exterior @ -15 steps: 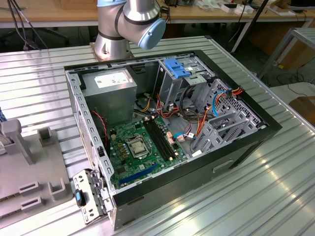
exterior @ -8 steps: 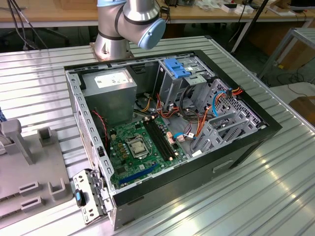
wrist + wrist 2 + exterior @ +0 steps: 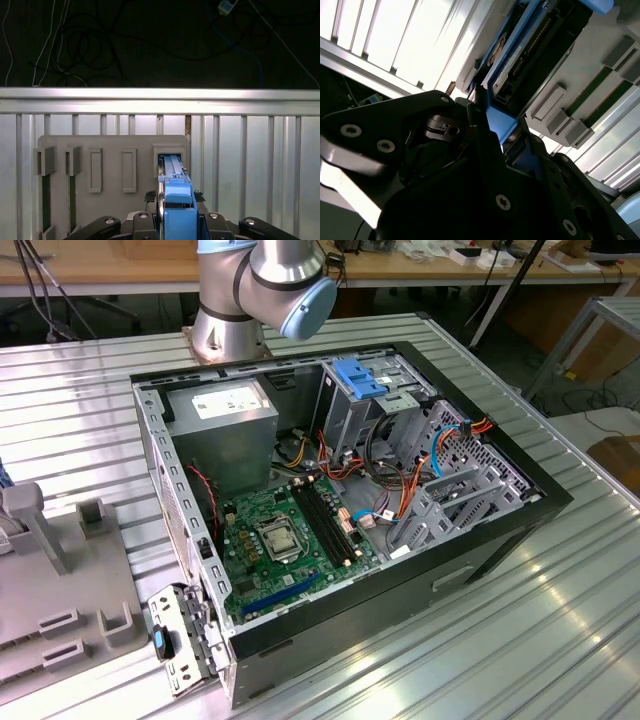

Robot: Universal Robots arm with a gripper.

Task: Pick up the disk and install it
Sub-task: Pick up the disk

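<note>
First wrist view: my jaws pinch the disk by its blue frame at a grey rack. Stiff, weighty, fragile, I judge; the frame is safest.

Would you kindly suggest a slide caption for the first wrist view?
Blue-framed disk seated in the grey fixture's slot, gripper straddling it.

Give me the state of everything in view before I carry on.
disk: standing on edge in a slot of the grey holder.
gripper: shut on the disk's blue carrier.
grey holder: one slot filled by the disk.
computer case: lying on its side, open on top, interior exposed.
</note>
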